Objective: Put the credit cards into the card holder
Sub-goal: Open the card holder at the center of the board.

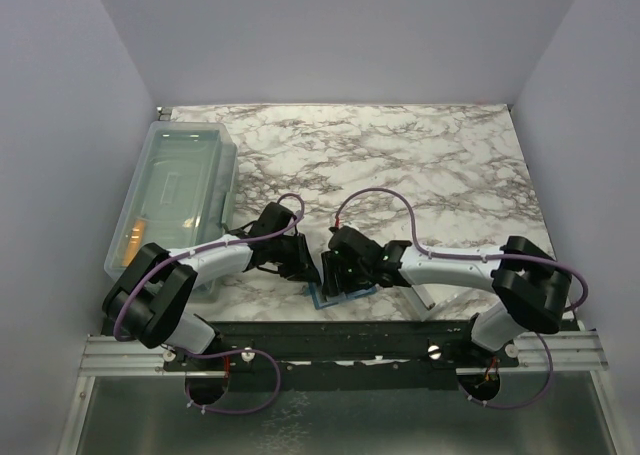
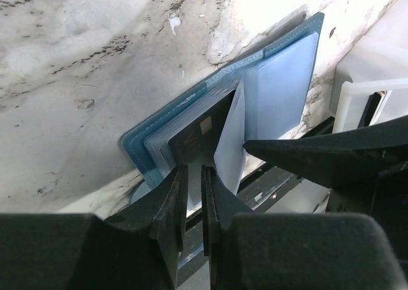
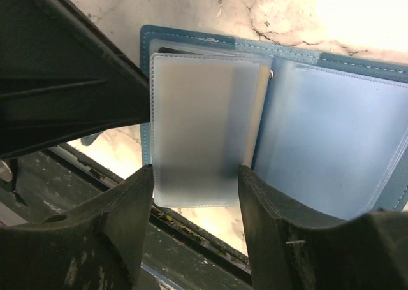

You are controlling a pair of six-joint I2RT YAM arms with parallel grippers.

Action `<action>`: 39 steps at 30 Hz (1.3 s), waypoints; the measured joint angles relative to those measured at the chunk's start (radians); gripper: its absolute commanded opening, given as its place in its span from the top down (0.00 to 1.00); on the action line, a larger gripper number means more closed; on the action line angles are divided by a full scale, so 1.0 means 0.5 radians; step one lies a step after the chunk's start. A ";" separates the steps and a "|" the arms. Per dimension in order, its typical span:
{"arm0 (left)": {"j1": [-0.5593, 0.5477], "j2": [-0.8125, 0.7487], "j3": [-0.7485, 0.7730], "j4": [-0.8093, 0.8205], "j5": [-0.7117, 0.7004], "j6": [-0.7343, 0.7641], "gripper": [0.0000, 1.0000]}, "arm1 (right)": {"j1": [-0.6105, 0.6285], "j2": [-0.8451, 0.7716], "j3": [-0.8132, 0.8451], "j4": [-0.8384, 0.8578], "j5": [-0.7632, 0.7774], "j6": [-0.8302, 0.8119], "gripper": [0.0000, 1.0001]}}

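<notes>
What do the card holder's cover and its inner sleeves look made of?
Card holder: teal leather or faux leather, I can't tell which; matte, with a stitched edge. Inner sleeves: soft frosted translucent plastic; the blue shows through and one page flexes upright.

Free marble (image 1: 420, 155) beyond card holder (image 1: 323, 301); bin (image 1: 180, 190) left.

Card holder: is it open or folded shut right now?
Open. The card holder lies spread on the marble table, both inner halves facing up, with one clear sleeve standing up from it.
</notes>
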 measured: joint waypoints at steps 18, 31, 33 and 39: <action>0.000 -0.045 -0.013 -0.029 -0.001 0.008 0.73 | 0.000 -0.024 -0.052 0.119 -0.017 0.025 0.80; 0.000 -0.294 0.046 -0.214 -0.002 0.024 0.66 | 0.000 -0.069 -0.104 0.166 -0.017 0.038 0.80; 0.000 -0.269 0.072 -0.220 -0.002 0.027 0.67 | 0.000 -0.072 -0.105 0.167 -0.017 0.038 0.80; 0.000 -0.135 0.117 -0.235 -0.024 0.063 0.72 | 0.000 -0.083 -0.110 0.169 -0.017 0.039 0.79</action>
